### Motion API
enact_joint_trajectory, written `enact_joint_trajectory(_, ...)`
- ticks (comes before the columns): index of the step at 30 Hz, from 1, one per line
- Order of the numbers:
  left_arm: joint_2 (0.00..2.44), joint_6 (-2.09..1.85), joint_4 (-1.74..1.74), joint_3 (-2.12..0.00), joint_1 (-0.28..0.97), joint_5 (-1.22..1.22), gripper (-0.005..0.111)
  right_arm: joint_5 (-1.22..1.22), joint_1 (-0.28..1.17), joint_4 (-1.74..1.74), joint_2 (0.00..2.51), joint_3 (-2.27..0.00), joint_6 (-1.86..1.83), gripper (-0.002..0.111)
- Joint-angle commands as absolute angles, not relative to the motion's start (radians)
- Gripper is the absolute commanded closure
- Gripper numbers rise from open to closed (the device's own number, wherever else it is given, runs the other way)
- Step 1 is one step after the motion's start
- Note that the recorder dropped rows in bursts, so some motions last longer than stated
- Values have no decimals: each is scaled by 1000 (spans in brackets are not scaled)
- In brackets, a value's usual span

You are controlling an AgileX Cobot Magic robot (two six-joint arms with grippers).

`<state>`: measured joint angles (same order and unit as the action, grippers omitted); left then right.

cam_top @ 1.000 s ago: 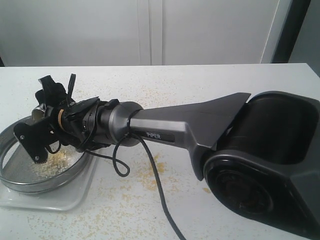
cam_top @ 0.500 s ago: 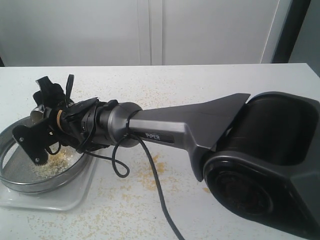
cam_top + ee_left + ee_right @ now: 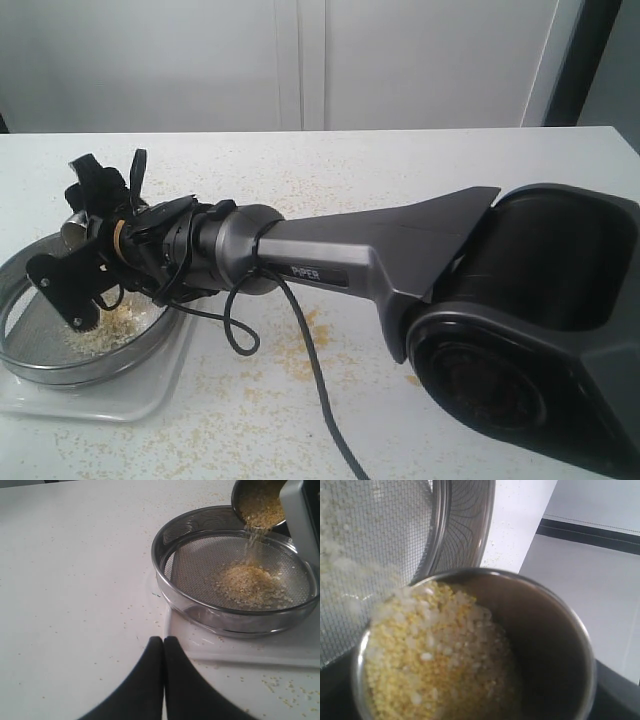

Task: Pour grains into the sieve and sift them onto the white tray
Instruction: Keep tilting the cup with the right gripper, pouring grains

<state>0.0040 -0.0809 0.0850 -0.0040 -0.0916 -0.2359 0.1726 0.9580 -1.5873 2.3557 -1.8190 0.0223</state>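
1. The right arm [image 3: 380,260] reaches low across the table [image 3: 420,170] toward the sieve [image 3: 60,368]. Its wrist is rolled, and the right gripper [image 3: 95,205] stands above the sieve's rim.
2. The white tray [image 3: 150,395] lies flat on the table directly under the sieve. The sieve rests on it, and the tray's rim shows beyond the sieve's wall.
3. The sieve holds a heap of the grains [image 3: 250,582] on its mesh, off-centre and below the cup.
4. The steel cup [image 3: 560,645] is tilted over the sieve with its mouth toward the mesh. It is partly filled with grains, and a thin stream falls from its lip onto the heap.
5. The right gripper is clamped on the cup and holds it clear of the sieve. The finger contact itself is hidden.
6. The left gripper [image 3: 163,640] is beside the sieve and apart from it. Its fingers are pressed together and hold nothing.
7. Loose grains lie scattered on the table around the sieve.
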Motion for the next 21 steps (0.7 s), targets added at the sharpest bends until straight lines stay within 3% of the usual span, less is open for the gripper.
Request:
enact_joint_trajectory(1,0,-80,88,0,-87,-233,106,176,959,-1593,2333,-1827,-24,108)
enact_joint_trajectory(21,0,-80,88,0,-87,-233,106,178,959,-1593,2333,-1827,-49,108)
